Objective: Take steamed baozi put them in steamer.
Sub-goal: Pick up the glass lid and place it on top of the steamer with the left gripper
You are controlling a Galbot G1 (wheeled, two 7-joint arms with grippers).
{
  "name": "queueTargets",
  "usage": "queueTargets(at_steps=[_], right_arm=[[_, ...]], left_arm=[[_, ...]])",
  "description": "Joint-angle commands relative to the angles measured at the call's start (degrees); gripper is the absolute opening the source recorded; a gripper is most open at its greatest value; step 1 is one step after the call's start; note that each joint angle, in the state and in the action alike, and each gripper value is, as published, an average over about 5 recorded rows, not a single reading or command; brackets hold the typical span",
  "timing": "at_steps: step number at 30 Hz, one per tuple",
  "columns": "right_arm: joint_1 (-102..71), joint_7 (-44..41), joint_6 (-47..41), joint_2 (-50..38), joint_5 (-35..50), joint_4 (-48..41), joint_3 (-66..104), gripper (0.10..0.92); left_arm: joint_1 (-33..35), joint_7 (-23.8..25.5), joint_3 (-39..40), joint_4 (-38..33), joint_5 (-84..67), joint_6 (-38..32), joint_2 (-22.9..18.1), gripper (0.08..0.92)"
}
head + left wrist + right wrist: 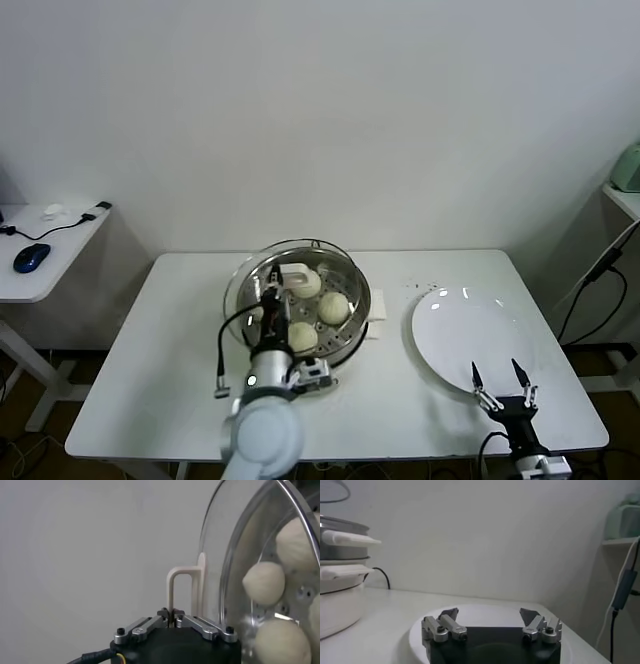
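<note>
White table against plain white wall. Left gripper fingers clamped on lid handle above steamer, baozi inside. Right gripper fingers wide, at plate edge.

A white bench is standing against a pale wall. A white plate is lying on its right side. A round glass lid with a white handle is tilting over the bench's middle. On a side desk at far left, a blue mouse is sitting beside a black cable
</note>
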Motion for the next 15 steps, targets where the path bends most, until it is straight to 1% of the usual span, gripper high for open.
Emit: queueTargets(at_steps=[1, 10, 15], right_arm=[[0.1, 0.5, 1.6, -0.1, 0.9, -0.6, -0.5, 0.823], [0.4, 1.0, 3.4, 1.0, 1.0, -0.9, -0.7, 0.823], [0.8, 1.0, 4.9, 1.9, 1.1, -0.8, -1.1, 0.823]], left_arm=[[-1.6, 1.7, 5.2, 1.6, 4.1, 2.4, -3.6, 0.140], [-2.8, 0.7, 5.4, 7.6, 6.5, 2.1, -6.1, 0.140], [-3.3, 0.3, 4.5, 9.2, 7.2, 1.7, -5.8, 0.140]])
